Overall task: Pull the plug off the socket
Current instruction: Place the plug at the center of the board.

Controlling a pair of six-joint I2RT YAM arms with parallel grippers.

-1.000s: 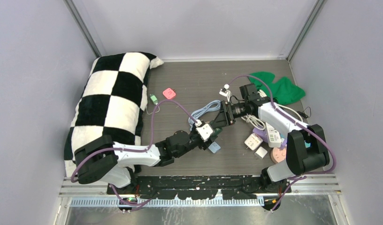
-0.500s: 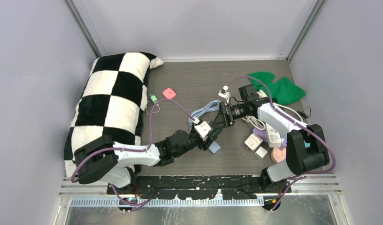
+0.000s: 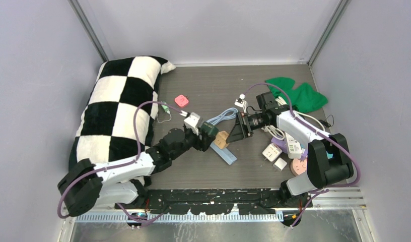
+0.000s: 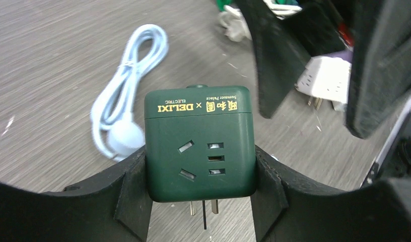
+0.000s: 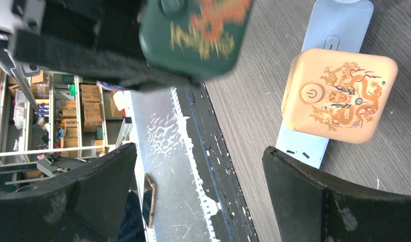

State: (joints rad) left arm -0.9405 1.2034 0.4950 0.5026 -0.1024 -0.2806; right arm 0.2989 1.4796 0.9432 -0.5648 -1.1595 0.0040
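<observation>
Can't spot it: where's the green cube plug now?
Top view, mid-table: the green plug sits in the jaws of the left gripper, left of the tan cube on the blue strip.

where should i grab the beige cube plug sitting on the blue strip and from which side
Probably its two opposite flat side walls, coming straight down from above. The beige cube plug stands upright on the flat-lying blue strip, decorated top facing up, sides clear, so a vertical pull should free it.
</observation>
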